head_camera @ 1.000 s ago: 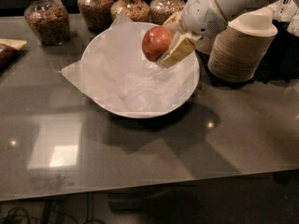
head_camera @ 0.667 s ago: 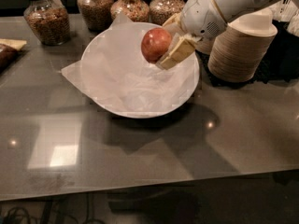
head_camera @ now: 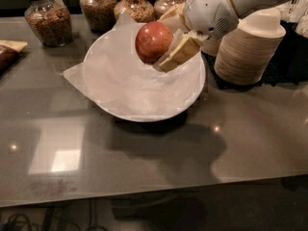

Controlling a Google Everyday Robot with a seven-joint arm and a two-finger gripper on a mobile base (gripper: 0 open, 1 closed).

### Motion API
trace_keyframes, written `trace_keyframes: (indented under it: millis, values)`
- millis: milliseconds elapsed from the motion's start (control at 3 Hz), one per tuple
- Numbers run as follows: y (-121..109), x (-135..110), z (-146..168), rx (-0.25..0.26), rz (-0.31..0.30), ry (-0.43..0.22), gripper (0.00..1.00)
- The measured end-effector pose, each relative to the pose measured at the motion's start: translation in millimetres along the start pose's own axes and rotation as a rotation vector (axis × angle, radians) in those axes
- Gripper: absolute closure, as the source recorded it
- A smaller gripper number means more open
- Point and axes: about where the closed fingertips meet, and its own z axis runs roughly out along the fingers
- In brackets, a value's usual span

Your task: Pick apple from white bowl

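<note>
The white two-finger gripper (head_camera: pixel 162 43), its beige fingers (head_camera: pixel 182 53) clamped on the small round red-orange apple (head_camera: pixel 152 40), holds that apple suspended over the wide, shallow, paper-lined white bowl (head_camera: pixel 122 93) directly beneath, with stacked beige paper bowls (head_camera: pixel 250 49) beside the arm.

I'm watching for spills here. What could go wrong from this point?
The gripper holds the apple above the white bowl; if the grip loosens, the apple could drop into it. The stacked paper bowls stand close beside the arm; swinging toward them might topple them.
</note>
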Motion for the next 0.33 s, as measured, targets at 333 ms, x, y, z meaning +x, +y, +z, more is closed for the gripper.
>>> trace_keyframes:
  millis: [333]
  values:
    - [0.0,0.0,0.0,0.0,0.0,0.0,1.0]
